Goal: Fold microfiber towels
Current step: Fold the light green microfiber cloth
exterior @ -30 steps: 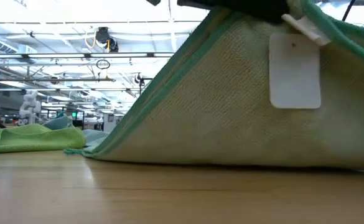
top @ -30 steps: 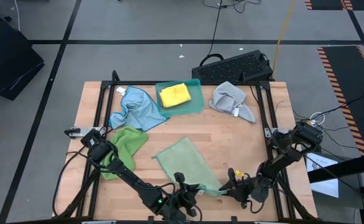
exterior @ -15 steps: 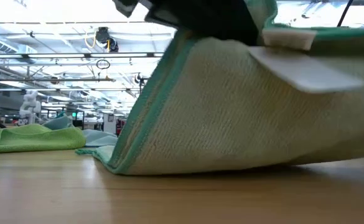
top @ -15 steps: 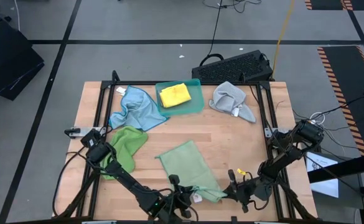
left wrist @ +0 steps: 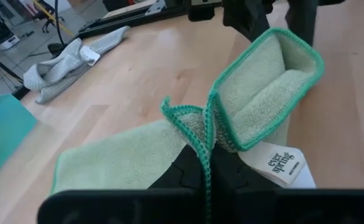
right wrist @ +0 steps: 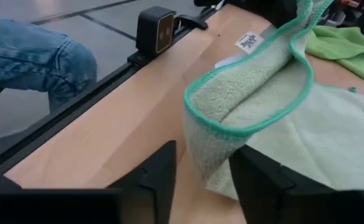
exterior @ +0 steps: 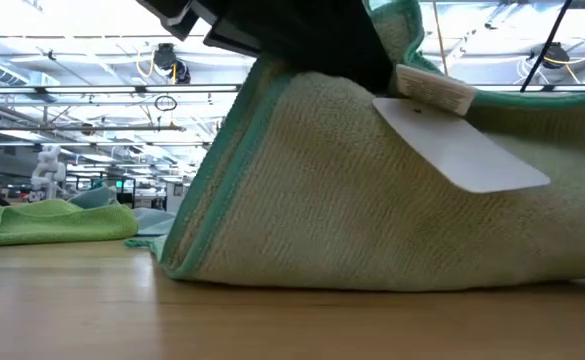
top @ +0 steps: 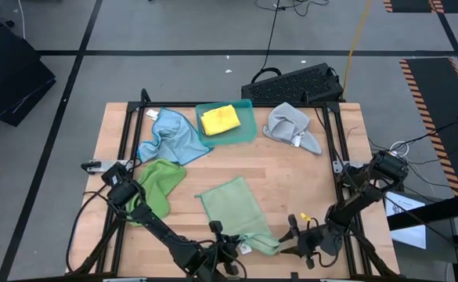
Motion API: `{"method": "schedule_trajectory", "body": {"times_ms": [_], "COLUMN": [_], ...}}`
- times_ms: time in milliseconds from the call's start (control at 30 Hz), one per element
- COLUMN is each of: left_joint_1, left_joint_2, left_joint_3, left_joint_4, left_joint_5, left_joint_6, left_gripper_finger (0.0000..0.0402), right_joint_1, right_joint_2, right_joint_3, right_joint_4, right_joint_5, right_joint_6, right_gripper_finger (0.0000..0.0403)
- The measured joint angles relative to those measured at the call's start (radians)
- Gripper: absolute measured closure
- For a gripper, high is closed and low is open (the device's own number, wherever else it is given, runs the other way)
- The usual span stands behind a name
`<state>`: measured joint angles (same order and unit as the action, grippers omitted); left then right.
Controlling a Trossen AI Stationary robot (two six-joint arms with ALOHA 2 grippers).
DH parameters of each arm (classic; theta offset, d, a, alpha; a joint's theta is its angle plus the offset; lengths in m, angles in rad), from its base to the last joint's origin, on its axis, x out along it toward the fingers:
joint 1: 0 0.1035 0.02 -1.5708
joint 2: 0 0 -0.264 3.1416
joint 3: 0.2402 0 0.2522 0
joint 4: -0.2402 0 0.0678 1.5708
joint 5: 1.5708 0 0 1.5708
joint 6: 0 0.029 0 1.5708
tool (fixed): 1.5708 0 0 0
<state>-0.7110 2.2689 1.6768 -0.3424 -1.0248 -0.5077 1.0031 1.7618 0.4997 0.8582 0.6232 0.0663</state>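
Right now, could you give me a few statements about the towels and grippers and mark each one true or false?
1. The yellow towel lies in the teal tray. True.
2. The left gripper is open and empty. False: it is shut on the pale green towel.
3. The grey towel lies folded in the tray. False: it sits crumpled on the table.
4. The pale green towel carries a white label. True.

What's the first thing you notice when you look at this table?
The pale green towel at the near edge of the table stands out: the left gripper pinches one corner up, and the right gripper sits open beside it. Farther back, a yellow towel lies folded in a teal tray, between a blue towel and a grey towel.
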Motion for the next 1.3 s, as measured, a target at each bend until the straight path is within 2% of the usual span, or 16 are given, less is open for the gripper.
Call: {"method": "schedule_trajectory", "body": {"times_ms": [267,433,667,800,1033,1300], "left_joint_1": [0.031,0.047,0.051,0.050,0.050,0.051], "left_joint_2": [0.000,0.000,0.000,0.000,0.000,0.000], "left_joint_3": [0.000,0.000,0.000,0.000,0.000,0.000], "left_joint_4": [-0.039,-0.104,-0.114,-0.113,-0.112,-0.117], "left_joint_5": [0.002,0.002,0.004,0.005,0.006,0.008], "left_joint_6": [-0.073,-0.154,-0.220,-0.245,-0.256,-0.259], "left_gripper_finger": [0.0395,0.0389,0.0394,0.0388,0.0389,0.0392], "right_joint_1": [0.027,0.031,0.039,0.022,0.000,-0.002], "right_joint_2": [0.000,0.000,0.000,0.000,0.000,0.000], "right_joint_3": [0.117,0.187,0.191,0.191,0.191,0.191], "right_joint_4": [-0.254,-0.400,-0.401,-0.407,-0.428,-0.423], "right_joint_5": [0.040,0.173,0.288,0.274,0.239,0.185], "right_joint_6": [0.018,0.075,0.073,0.062,0.181,0.203], "right_gripper_finger": [0.0181,0.0166,0.0161,0.0160,0.0160,0.0160]}}
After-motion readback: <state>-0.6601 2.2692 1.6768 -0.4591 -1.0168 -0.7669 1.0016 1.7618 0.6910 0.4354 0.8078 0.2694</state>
